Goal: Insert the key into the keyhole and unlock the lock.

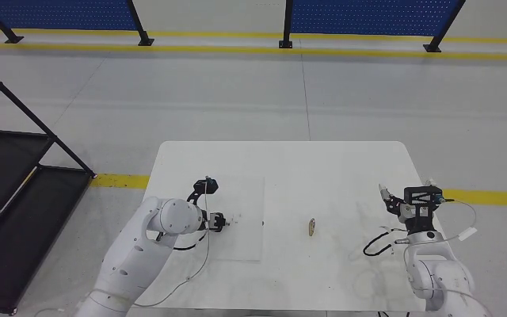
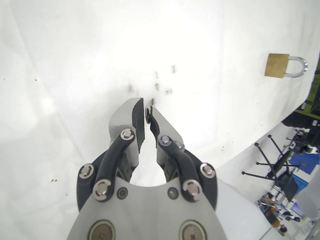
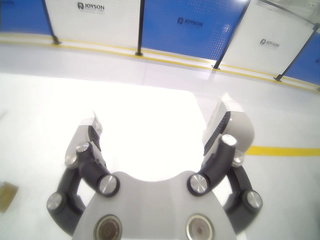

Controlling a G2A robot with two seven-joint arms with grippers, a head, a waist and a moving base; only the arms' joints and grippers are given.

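The robot's left hand (image 2: 147, 106), its pads drawn almost together, pinches a small metal key (image 2: 148, 114) by its round head low over a thin white sheet (image 1: 238, 198) spread on the bench (image 1: 333, 170); whether the key is lifted off the sheet or touching it cannot be told. The brass padlock (image 2: 277, 65) lies flat on its side near the middle of the bench, between the two arms and well apart from the key, with its steel shackle (image 2: 298, 66) apparently seated in the body, so the lock reads as not yet opened. The right hand (image 3: 161, 108) hangs near the bench's far right edge with its fingers spread wide and nothing between them. The step in hand looks to be the pick-up of the key, with insertion not yet begun. The next move would call for carrying the key across to the padlock and lining its blade up with the keyhole, probably with the free right hand steadying the brass body, since a loose lock is likely to slide under a push. The grip on the thin head looks slight, and the key could twist between the pads. The only receptacle in play is the keyhole itself, which cannot be made out from here. Dark scuff marks (image 2: 162, 86) dot the sheet just beyond the left fingertips
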